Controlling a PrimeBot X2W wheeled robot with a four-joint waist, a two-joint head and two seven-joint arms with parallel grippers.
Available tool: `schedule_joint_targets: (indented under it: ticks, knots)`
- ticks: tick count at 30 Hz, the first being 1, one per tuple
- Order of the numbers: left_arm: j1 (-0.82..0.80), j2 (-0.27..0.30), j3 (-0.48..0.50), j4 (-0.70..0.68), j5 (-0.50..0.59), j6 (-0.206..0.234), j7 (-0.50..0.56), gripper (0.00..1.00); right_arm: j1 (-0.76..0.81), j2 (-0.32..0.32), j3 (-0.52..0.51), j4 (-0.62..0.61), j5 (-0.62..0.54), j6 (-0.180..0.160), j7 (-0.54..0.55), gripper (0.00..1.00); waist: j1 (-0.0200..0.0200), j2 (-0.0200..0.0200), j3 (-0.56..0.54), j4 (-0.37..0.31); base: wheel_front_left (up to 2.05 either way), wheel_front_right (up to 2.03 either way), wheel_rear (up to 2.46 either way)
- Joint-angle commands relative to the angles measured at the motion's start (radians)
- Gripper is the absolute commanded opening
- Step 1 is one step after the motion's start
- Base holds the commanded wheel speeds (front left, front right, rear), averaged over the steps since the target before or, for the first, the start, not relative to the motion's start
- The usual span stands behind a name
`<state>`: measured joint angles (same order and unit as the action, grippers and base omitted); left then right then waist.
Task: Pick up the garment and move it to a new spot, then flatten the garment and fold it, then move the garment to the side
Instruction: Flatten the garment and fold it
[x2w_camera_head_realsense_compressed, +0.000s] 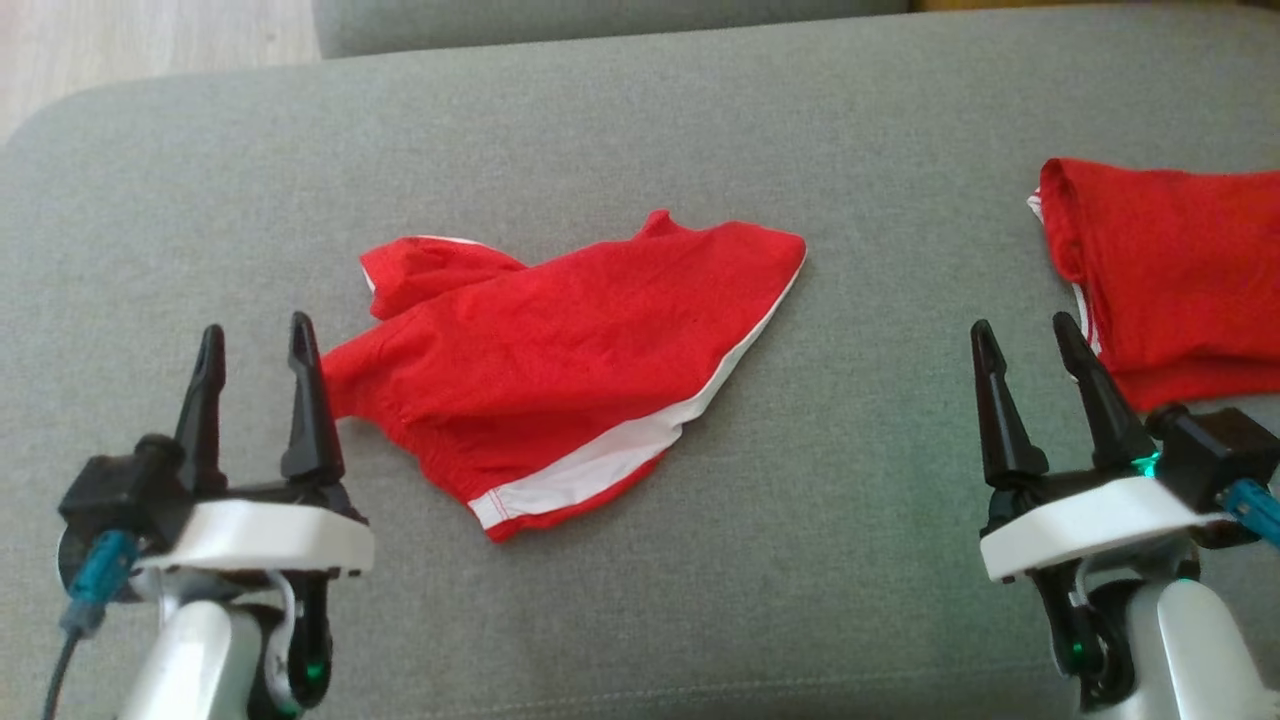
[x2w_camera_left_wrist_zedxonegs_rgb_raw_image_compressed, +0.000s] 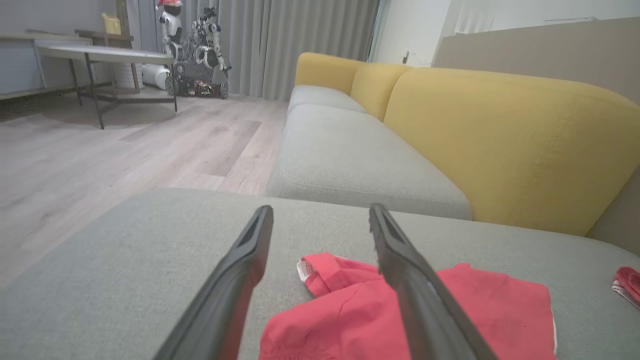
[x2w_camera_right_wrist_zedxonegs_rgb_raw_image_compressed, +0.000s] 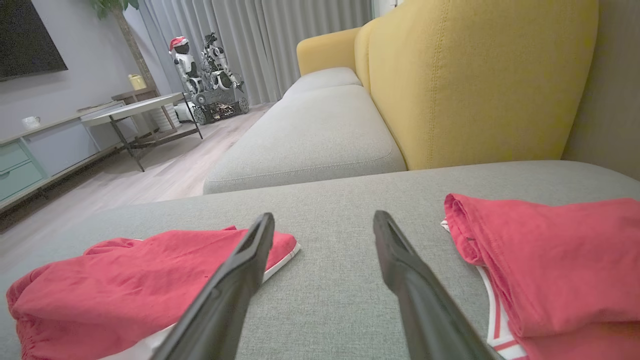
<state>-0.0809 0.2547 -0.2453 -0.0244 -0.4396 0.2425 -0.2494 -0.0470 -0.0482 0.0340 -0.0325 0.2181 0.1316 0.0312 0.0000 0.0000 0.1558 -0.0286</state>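
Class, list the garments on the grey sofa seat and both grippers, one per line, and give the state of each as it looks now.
red shorts: rumpled, not folded, lying mid-seat, held by nothing.
folded red garment: folded, lying to the right, untouched.
left gripper: open, empty, beside the shorts' left edge.
right gripper: open, empty, beside the folded garment.
grey sofa seat: bearing both garments.
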Motion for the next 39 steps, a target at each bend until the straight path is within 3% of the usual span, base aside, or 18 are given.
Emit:
schedule_joint_targets:
  ticks: [1, 9, 32, 39]
  knots:
    - [-0.007, 0.011, 0.038, -0.038, 0.011, 0.007, -0.009, 1.0, -0.01, -0.003, 0.022, -0.041, -0.008, -0.001, 0.003, 1.0, 0.0, 0.0, -0.008, 0.002, 0.0, 0.0, 0.0]
    - [0.06, 0.0, 0.013, -0.045, 0.066, 0.016, -0.012, 1.0, 0.022, -0.004, 0.029, -0.043, -0.009, -0.001, 0.017, 1.0, 0.0, 0.0, -0.039, 0.007, 0.0, 0.0, 0.0]
    - [0.058, 0.017, -0.014, -0.019, 0.064, 0.005, -0.002, 1.0, 0.024, -0.003, 0.014, -0.04, -0.006, -0.001, 0.03, 1.0, 0.0, 0.0, -0.023, 0.021, 0.0, 0.0, 0.0]
    - [0.007, 0.009, -0.036, -0.024, 0.073, -0.006, -0.001, 1.0, -0.035, -0.027, -0.003, 0.032, -0.022, -0.001, 0.04, 1.0, 0.0, 0.0, 0.035, 0.07, 0.0, 0.0, 0.0]
